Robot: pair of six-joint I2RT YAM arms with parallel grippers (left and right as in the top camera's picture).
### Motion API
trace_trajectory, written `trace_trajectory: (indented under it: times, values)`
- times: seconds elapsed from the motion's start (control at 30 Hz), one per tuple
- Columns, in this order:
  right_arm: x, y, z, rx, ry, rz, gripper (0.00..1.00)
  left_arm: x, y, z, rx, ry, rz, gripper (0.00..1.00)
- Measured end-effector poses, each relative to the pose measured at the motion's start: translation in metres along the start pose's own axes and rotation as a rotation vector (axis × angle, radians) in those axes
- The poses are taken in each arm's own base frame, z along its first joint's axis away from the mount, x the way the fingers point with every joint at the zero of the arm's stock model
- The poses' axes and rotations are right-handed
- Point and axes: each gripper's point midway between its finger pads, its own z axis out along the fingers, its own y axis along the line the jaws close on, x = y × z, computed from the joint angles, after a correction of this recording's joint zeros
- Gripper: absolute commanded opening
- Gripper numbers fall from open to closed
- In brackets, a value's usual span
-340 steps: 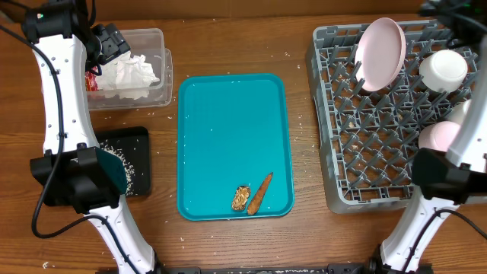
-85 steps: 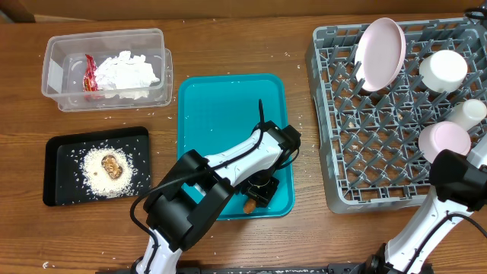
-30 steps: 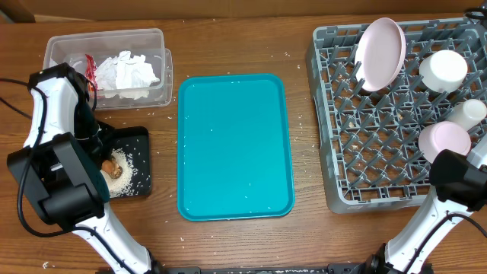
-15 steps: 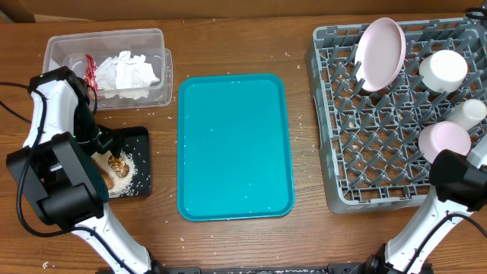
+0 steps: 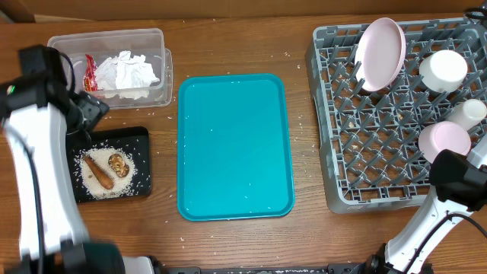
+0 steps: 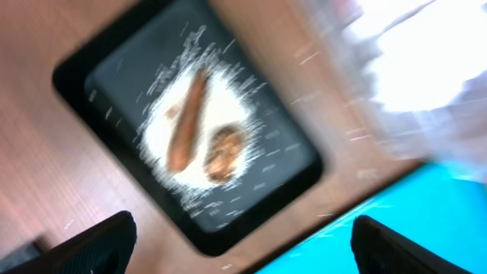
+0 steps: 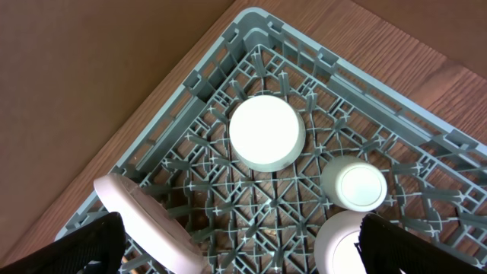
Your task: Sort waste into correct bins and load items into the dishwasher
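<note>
Nearest on the left, the shallow black tray (image 5: 143, 184) holds one orange-brown carrot-like stick (image 5: 98, 172) and one small brown lump (image 5: 117, 162), lying side by side on a scatter of white crumbs (image 5: 123, 177). The left gripper (image 6: 243, 222) hangs above this tray with fingers spread wide and nothing between them. One teal serving tray (image 5: 234, 144) sits at the centre. To the right, the grey dish rack (image 5: 365, 152) carries four dishes: a pale-pink bowl (image 5: 444, 141), a small white cup (image 5: 470, 113), a white bowl (image 5: 444, 70) upside down, and a pale-pink plate (image 5: 380, 53) standing on edge. The right gripper (image 7: 242, 224) hovers over the rack, fingers wide apart, empty. Farthest left, one clear tub (image 5: 114, 35) contains crumpled white napkins (image 5: 128, 74), too bunched to count, and one red-and-silver wrapper (image 5: 90, 72).
</note>
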Motion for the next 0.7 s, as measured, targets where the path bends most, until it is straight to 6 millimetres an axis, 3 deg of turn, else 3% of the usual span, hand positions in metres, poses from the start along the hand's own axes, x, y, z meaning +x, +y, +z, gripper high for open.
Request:
trace_trajectory:
  times: [0.13, 0.27, 0.7]
  values:
    - [0.000, 0.000, 0.000, 0.000, 0.000, 0.000, 1.00, -0.015, -0.004, -0.052, 0.148, -0.163, -0.030, 1.00]
    - [0.000, 0.000, 0.000, 0.000, 0.000, 0.000, 1.00, -0.018, -0.002, -0.076, 0.208, -0.228, -0.051, 1.00]
    - [0.000, 0.000, 0.000, 0.000, 0.000, -0.001, 1.00, -0.018, -0.005, -0.068, 0.193, -0.210, -0.048, 1.00]
